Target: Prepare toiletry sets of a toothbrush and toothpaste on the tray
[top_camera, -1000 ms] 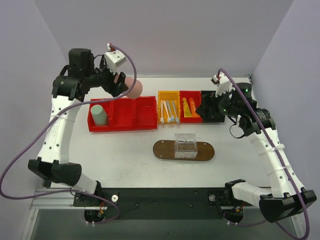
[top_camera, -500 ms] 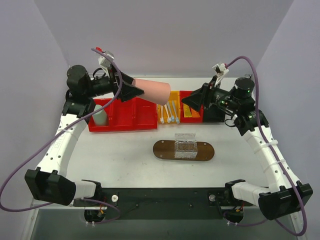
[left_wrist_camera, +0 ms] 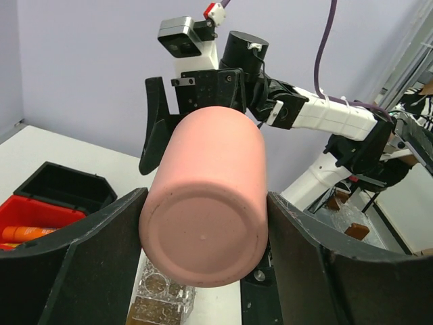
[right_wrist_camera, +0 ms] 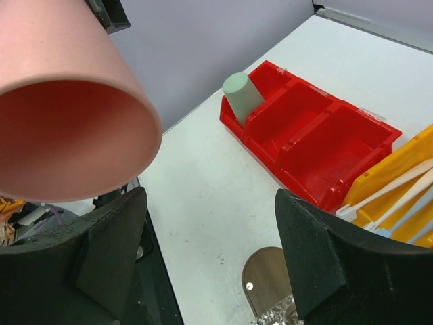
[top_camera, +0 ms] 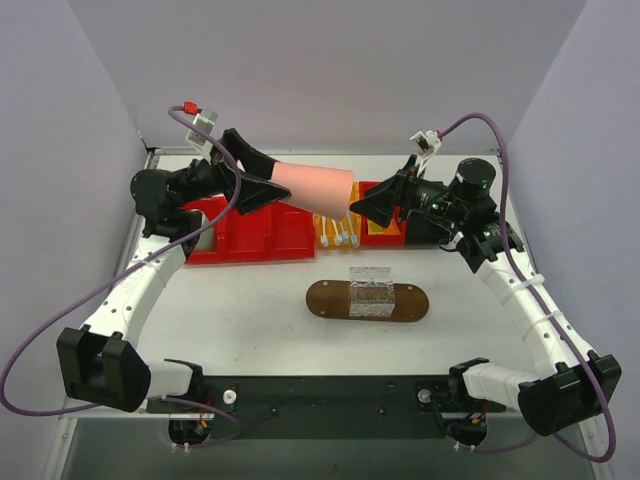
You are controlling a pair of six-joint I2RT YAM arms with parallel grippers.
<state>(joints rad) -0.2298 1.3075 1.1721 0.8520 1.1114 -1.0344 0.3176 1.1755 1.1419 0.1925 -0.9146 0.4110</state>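
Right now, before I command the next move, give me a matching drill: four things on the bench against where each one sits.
Things:
1. pink cup
2. green cup
3. toothbrushes
4. tray

Places:
A. in the yellow bin
B. flat on the table, on the arms' side of the bins
C. in the end compartment of the red bin
D. in the air, on its side, gripped by the left gripper

Pairs: 1-D, 2-C, 3-A, 4-B
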